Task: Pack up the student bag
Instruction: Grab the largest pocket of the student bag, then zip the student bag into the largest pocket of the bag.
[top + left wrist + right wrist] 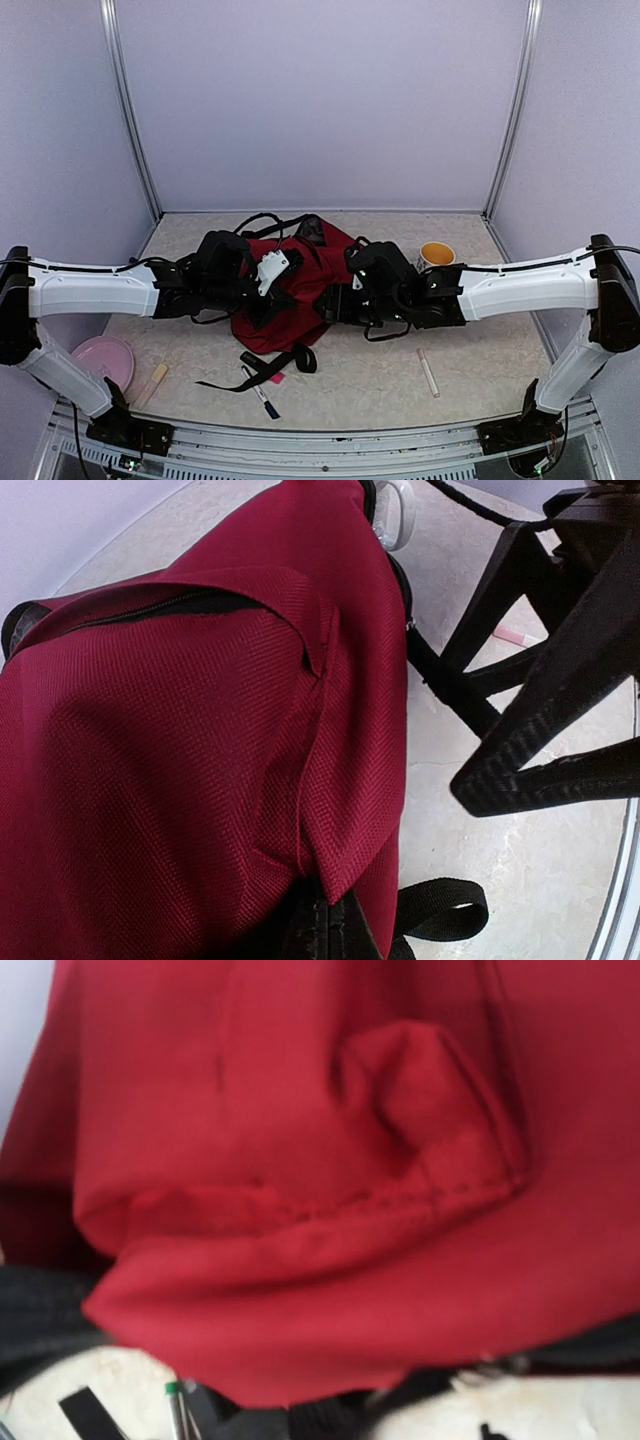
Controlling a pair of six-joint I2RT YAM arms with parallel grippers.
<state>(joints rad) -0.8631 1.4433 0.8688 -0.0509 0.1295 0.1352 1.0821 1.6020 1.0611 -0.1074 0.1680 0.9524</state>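
Observation:
The student bag, dark red with black straps, lies in the middle of the table. My left gripper is on its left part. In the left wrist view the fingertips are shut on a fold of the bag's red fabric, beside a black zipper line. My right gripper is at the bag's right edge. In the right wrist view, which is blurred, red fabric drapes over the gripper, which is still closing on the bag's edge.
A pink plate lies at the near left and a yellow cup stands right of the bag. Markers lie near the front: a pink one, a dark one and a yellowish one. A black strap trails forward.

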